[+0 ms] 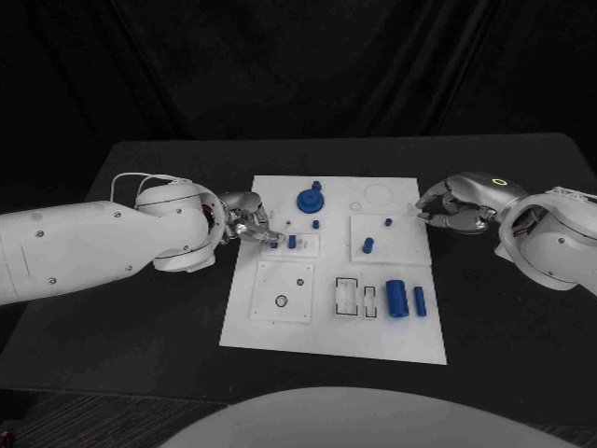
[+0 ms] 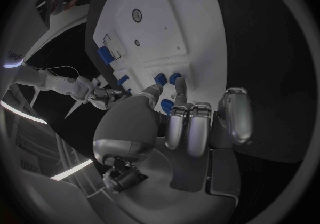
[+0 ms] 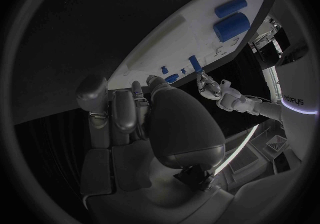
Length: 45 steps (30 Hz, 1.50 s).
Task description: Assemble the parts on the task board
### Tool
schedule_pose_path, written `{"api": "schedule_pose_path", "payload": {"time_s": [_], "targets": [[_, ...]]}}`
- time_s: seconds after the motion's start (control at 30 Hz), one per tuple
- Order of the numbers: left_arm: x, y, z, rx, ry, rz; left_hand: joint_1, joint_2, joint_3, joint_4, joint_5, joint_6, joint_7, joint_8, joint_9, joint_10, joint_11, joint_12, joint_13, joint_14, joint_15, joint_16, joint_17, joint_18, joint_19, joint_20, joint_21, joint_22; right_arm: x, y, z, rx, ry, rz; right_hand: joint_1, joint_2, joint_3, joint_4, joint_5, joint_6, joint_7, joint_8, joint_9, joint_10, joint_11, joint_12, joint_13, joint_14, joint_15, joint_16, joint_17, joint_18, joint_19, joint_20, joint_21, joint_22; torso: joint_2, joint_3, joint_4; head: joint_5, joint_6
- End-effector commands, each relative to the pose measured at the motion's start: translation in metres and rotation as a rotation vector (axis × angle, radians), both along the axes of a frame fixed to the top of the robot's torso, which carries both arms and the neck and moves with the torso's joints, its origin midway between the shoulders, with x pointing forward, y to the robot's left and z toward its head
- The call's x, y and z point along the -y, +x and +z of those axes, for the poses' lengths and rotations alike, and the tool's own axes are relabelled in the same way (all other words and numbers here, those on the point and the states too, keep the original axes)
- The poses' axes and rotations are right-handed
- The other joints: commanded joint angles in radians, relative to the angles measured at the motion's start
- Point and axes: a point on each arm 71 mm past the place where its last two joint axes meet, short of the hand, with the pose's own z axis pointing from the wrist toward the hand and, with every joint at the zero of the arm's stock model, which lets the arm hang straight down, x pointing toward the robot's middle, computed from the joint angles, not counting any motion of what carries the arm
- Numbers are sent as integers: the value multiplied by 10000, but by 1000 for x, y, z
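Observation:
The white task board point(image 1: 328, 331) lies mid-table. My left hand point(image 1: 249, 224) reaches over its left edge, fingertips point(image 2: 180, 86) beside two small blue pegs point(image 2: 175, 78) standing in a small plate; whether it pinches one is unclear. A blue gear point(image 1: 310, 199) sits near the board's far edge. More pegs point(image 1: 367, 246) stand mid-board. Two blue cylinders point(image 1: 396, 299) lie near the right front, also seen from the right wrist point(image 3: 232, 25). My right hand point(image 1: 447, 211) hovers at the board's right edge with loosely bent fingers point(image 3: 124, 111) and nothing in them.
The black table point(image 1: 514, 308) has free room on both sides of the board. A square inset plate with a round hole point(image 1: 281, 301) and rectangular slots point(image 1: 346, 295) take up the board's front half.

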Motion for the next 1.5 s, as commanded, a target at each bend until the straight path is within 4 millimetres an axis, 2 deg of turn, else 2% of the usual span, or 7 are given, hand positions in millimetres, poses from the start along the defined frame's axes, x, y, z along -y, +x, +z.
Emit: {"api": "schedule_pose_path", "payload": {"time_s": [0.03, 0.2, 0.37, 0.4, 0.8, 1.13, 1.5], "targets": [[1, -2, -3, -270, 242, -122, 110, -29, 44, 46, 67, 27, -31, 39, 15, 1044, -74, 35, 2630, 1057, -58, 27, 2635, -32, 8, -71, 9, 1768, 1, 0, -1, -20, -37, -147, 112, -22, 45, 7, 41, 52, -2, -68, -15, -24, -24, -68, -858, 66, -67, -48, -9, 71, -54, 0, -36, 1173, -1, 3, 0, -9, 1], [2, -4, -6, -398, 320, -150, 148, -32, 60, 50, 229, 62, -52, 78, 29, 1044, -89, 35, 2630, 1057, -72, 27, 2635, -33, 12, -86, 7, 1768, 1, 0, -1, -15, -34, -143, 128, -34, 58, 5, 49, 64, 3, -65, -18, -30, -21, -74, -864, 62, -65, -50, -9, 72, -57, 1, -46, 1172, 5, 9, 7, -22, 1], [2, -4, -8, -482, 384, -152, 296, -57, 144, -4, 627, 53, -89, 118, 47, 1044, -125, 35, 2630, 1057, -105, 27, 2635, -31, 9, -120, -9, 1764, 1, 0, -1, -17, -36, -147, 128, -34, 58, 5, 49, 64, 3, -65, -18, -30, -21, -74, -864, 62, -65, -50, -9, 72, -57, 1, -46, 1172, 6, 10, 3, -15, 1], [2, -4, -8, -492, 388, -159, 358, -64, 194, -32, 795, 42, -99, 128, 49, 1044, -136, 35, 2630, 1057, -115, 27, 2635, -31, 10, -134, -13, 1764, 1, 0, -1, -17, -36, -147, 128, -34, 58, 5, 49, 64, 3, -65, -18, -30, -21, -74, -864, 62, -65, -50, -9, 72, -57, 1, -46, 1172, 5, 9, 4, -17, 1], [5, -1, -8, -231, 67, -242, 610, -118, 537, -187, 1610, -48, -122, 126, 27, 1044, -170, 35, 2630, 1057, -154, 27, 2635, -32, 8, -177, -34, 1763, 0, 0, -1, -22, -37, -118, 135, -42, 65, 6, 49, 73, 5, -63, -21, -25, -19, -69, -855, 59, -64, -56, -15, 70, -55, 2, -39, 1174, 5, 4, 3, 18, 1], [7, 0, -8, -122, -97, -341, 552, -103, 592, -126, 1710, -97, -94, 84, -7, 1044, -153, 35, 2630, 1057, -146, 27, 2635, -20, -34, -176, -86, 1745, 0, 0, -2, -78, -73, -147, 142, -38, 75, 6, 51, 79, 6, -62, -22, -35, -18, -79, -869, 54, -64, -74, -33, 75, -64, 3, -71, 1167, 7, 10, 12, -7, 1], [7, 1, -11, -252, 4, -344, 508, -93, 637, -78, 1784, -123, -78, 53, -37, 1044, -140, 35, 2630, 1057, -134, 27, 2635, -13, -64, -170, -122, 1734, 0, 0, -2, -142, -116, -168, 151, -35, 84, 5, 52, 86, 6, -59, -22, -40, -18, -85, -877, 51, -63, -83, -42, 78, -68, 3, -87, 1164, 14, 9, -6, -15, 1]]}}
